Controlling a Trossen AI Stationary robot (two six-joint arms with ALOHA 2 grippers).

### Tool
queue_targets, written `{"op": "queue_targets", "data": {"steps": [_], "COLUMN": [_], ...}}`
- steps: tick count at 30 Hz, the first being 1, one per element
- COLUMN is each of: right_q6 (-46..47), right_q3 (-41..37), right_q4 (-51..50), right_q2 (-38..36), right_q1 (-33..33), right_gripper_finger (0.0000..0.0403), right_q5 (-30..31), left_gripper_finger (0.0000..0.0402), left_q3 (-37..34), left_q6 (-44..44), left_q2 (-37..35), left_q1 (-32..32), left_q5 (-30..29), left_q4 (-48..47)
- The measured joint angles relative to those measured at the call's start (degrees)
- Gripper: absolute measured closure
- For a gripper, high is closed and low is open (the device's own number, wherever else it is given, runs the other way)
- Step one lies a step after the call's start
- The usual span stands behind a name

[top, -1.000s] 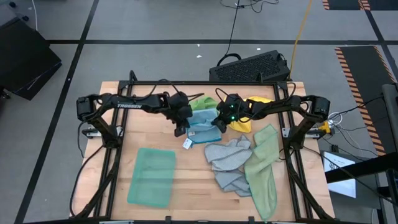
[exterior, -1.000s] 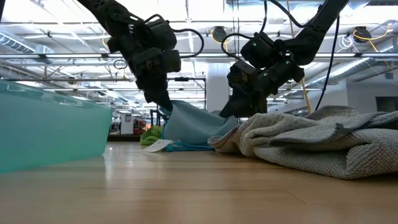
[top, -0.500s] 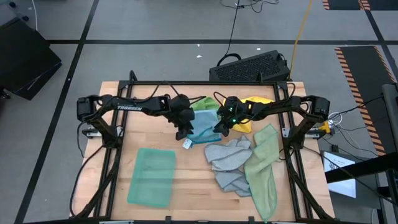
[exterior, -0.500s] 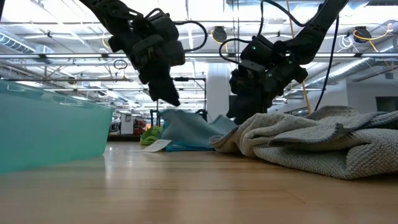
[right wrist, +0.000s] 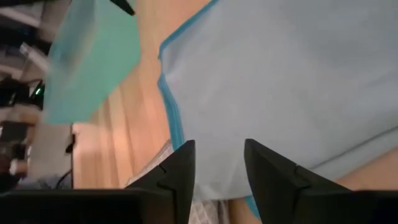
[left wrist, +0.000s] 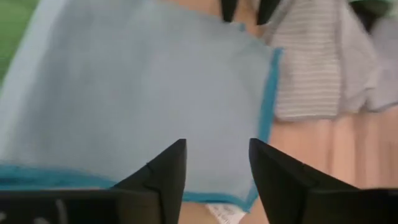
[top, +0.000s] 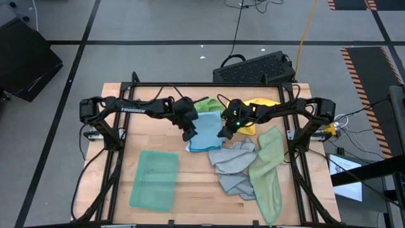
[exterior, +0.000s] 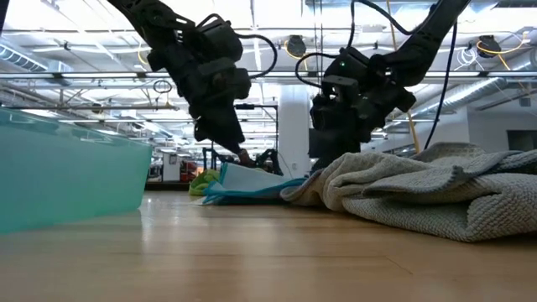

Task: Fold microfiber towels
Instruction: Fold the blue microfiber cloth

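Observation:
A light blue towel (top: 204, 137) lies folded at the table's middle, its upper layer resting on the lower one (exterior: 248, 180). My left gripper (top: 188, 134) stands open over the towel's left edge (left wrist: 143, 93). My right gripper (top: 223, 132) stands open over its right edge (right wrist: 280, 81). Nothing is between either pair of fingers. A folded teal green towel (top: 154, 178) lies flat near the front left. A crumpled grey towel (top: 233, 163) and a pale sage green towel (top: 267, 171) lie at the right.
A bright green towel (top: 205, 105) and a yellow towel (top: 254, 118) lie behind the blue one, toward the far edge. A black keyboard-like thing (top: 256, 66) sits on the floor beyond the table. Bare wood shows between the teal and grey towels.
Both grippers have opened and let go of the light blue towel's raised edge. That edge, held up like a tent a second ago, has dropped onto the rest, so the towel now lies low and folded over. Both wrists have rolled a little.

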Motion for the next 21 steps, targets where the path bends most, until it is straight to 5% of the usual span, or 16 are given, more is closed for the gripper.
{"op": "queue_targets", "data": {"steps": [5, 9, 15, 21], "right_q6": [4.8, -0.24, -8.15, -15.25], "right_q3": [0.0, 0.11, 0.15, 0.07], "right_q4": [1.37, 0.4, -0.37, -2.29], "right_q2": [-0.21, -2.94, -6.11, -4.25], "right_q1": [1.73, 6.47, 9.23, 12.87], "right_gripper_finger": [0.0277, 0.0277, 0.0264, 0.0229], "right_q5": [0.85, 2.03, 11.39, 11.97], "left_gripper_finger": [0.0264, 0.0266, 0.0211, 0.0142], "left_q3": [0.02, 0.06, 0.04, 0.02], "left_q6": [-4.09, -1.78, 13.1, 11.54], "left_q2": [-0.49, -0.87, -0.17, -0.17], "left_q1": [0.84, -1.38, -10.41, -15.73], "left_q5": [0.72, 3.57, -3.42, -9.74], "left_q4": [0.0, -0.38, -0.33, -0.72]}}
